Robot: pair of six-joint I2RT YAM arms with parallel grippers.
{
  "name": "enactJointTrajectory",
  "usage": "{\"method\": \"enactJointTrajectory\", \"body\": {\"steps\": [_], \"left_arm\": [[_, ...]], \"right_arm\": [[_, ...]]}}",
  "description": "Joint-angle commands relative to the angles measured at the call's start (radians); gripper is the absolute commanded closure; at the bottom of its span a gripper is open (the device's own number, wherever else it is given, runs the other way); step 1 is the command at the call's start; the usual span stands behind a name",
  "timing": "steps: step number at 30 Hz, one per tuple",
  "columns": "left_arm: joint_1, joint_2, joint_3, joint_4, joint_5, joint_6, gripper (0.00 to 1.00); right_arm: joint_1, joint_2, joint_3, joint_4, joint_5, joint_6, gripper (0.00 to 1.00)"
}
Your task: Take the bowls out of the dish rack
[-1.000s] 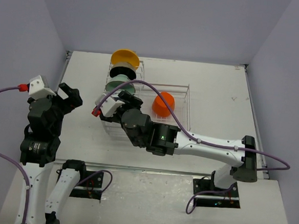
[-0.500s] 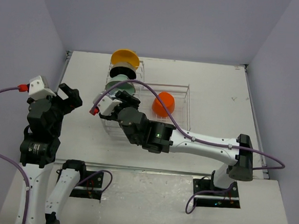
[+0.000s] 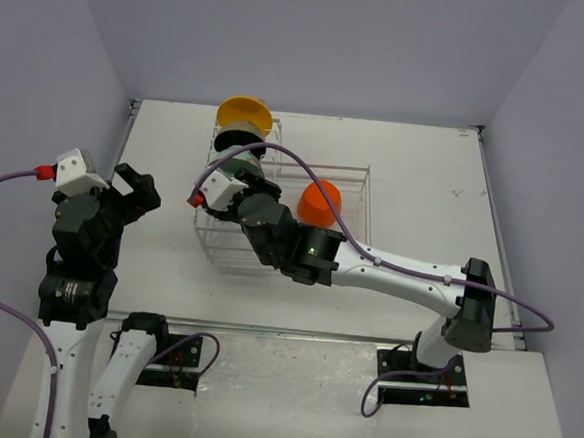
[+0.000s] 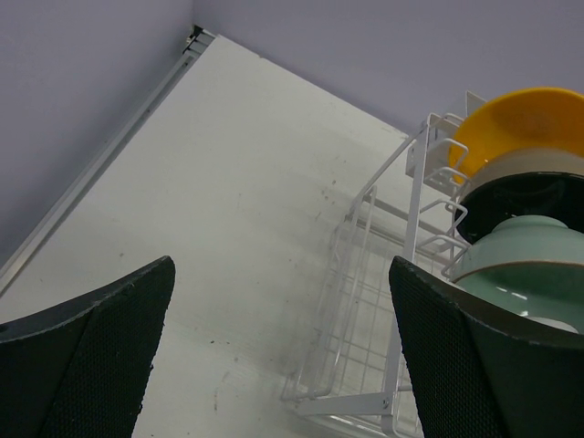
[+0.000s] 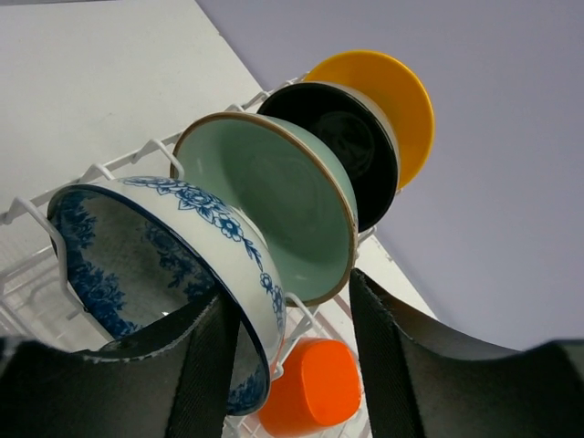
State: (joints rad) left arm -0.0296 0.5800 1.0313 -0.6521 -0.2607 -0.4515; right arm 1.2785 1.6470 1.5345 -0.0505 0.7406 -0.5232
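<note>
The white wire dish rack [image 3: 350, 183] stands mid-table. Its tall slotted section holds a yellow bowl [image 3: 244, 112], a black bowl [image 3: 240, 135], a pale mint green bowl [image 5: 274, 187] and a blue-and-white patterned bowl [image 5: 196, 214] on edge. An orange-red bowl [image 3: 320, 203] lies upside down in the low basket. My right gripper [image 5: 292, 301] is open over the slotted section and straddles the blue-and-white bowl's rim, one finger inside the bowl and one outside. My left gripper [image 3: 134, 190] is open and empty, left of the rack; in its wrist view [image 4: 283, 365] it faces the rack [image 4: 365, 301].
Purple walls close in the table on the left, back and right. A metal rail [image 4: 100, 169] runs along the table's left edge. The right arm reaches across the rack's near side [image 3: 389, 271].
My right gripper has moved toward the back, up along the slotted section to the blue-and-white bowl. The left arm has not moved.
</note>
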Motion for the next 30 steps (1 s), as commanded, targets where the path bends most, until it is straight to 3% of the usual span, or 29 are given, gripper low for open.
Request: {"method": "enactJointTrajectory", "body": {"steps": [1,24,30], "left_arm": [[-0.006,0.003,-0.013,0.043,0.005,0.027,0.01],[-0.006,-0.031,-0.103,0.081,0.0,0.03,0.0],[-0.006,-0.034,-0.12,0.085,0.005,0.03,0.0]], "right_arm": [[-0.004,0.008,0.004,0.04,-0.02,0.006,0.5],[0.016,0.068,0.038,0.074,0.009,-0.001,0.69],[0.019,0.073,0.03,0.097,0.039,-0.02,0.81]]}}
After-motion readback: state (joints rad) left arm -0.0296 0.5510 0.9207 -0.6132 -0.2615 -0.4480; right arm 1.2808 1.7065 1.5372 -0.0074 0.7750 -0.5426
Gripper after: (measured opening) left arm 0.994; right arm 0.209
